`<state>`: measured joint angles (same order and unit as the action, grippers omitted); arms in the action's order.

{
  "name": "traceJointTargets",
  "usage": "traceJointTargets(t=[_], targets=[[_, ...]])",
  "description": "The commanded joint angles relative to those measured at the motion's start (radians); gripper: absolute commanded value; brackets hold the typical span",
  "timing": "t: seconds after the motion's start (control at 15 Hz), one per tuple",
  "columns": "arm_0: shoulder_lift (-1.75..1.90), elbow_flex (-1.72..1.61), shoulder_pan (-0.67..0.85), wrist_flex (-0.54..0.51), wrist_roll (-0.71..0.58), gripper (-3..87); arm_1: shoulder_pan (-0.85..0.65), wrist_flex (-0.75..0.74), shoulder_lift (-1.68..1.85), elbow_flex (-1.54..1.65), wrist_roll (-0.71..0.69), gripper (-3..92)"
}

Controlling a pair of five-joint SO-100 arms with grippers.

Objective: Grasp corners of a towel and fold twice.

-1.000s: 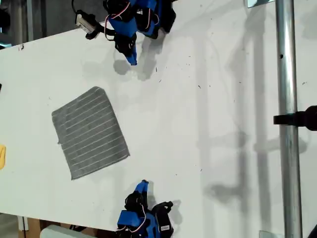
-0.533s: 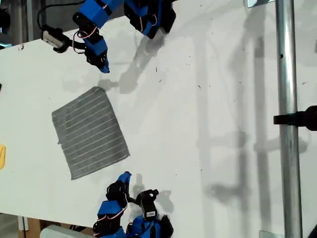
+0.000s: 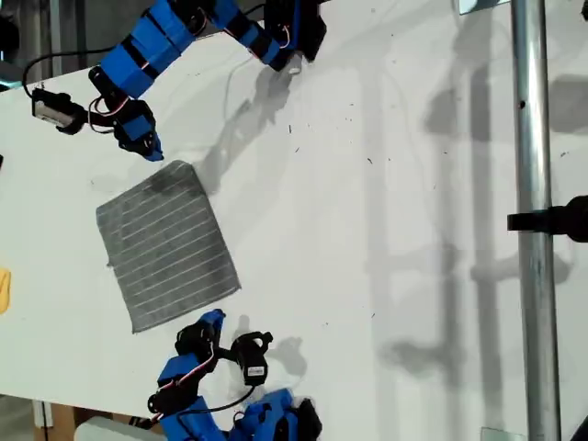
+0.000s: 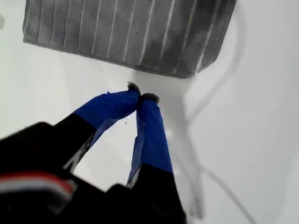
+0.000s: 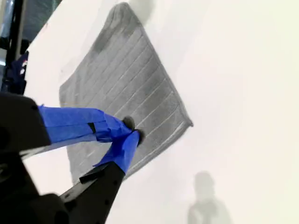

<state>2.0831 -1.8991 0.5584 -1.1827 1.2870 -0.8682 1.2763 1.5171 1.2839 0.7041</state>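
**Towel flat on the table, both grippers closed and empty beside it**

In the exterior view, the grey striped towel (image 3: 167, 246) is seen lying flat and unfolded on the white table (image 3: 386, 230), at about 9 o'clock from the view's centre. My first gripper (image 3: 152, 152) is found at about 11 o'clock from the towel, just beside the corner (image 3: 184, 166) that points to 12 o'clock, with the arm's shadow cast over that corner. In the first wrist view its tips (image 4: 139, 97) are pressed together with nothing between them, short of the towel's edge (image 4: 126, 28). My second gripper (image 3: 216, 319) is placed at about 5 o'clock from the towel, near the 4 o'clock corner (image 3: 237, 288). Its tips (image 5: 132, 130) are likewise seen closed on nothing.
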Motion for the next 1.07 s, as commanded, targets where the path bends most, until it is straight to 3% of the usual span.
traceJointTargets(t=[0.0, 0.07, 0.33, 0.47, 1.0], targets=[[-0.032, 0.120, 0.048, -0.037, -0.021, -2.8, -0.028, 0.003, -0.034, -0.135, -0.037, -0.3], [-0.049, 0.140, 0.055, -0.046, -0.029, -2.8, -0.035, -0.006, -0.044, -0.143, -0.064, 0.0], [-0.074, 0.158, 0.057, -0.052, -0.029, -2.8, -0.072, -0.015, -0.058, -0.143, -0.155, 28.1], [-0.078, 0.158, 0.052, -0.052, -0.028, -2.7, -0.086, -0.034, -0.087, -0.141, -0.210, 33.5], [-0.086, 0.158, 0.041, -0.063, -0.018, -2.7, -0.061, -0.192, -0.314, -0.127, -0.322, 34.7]])
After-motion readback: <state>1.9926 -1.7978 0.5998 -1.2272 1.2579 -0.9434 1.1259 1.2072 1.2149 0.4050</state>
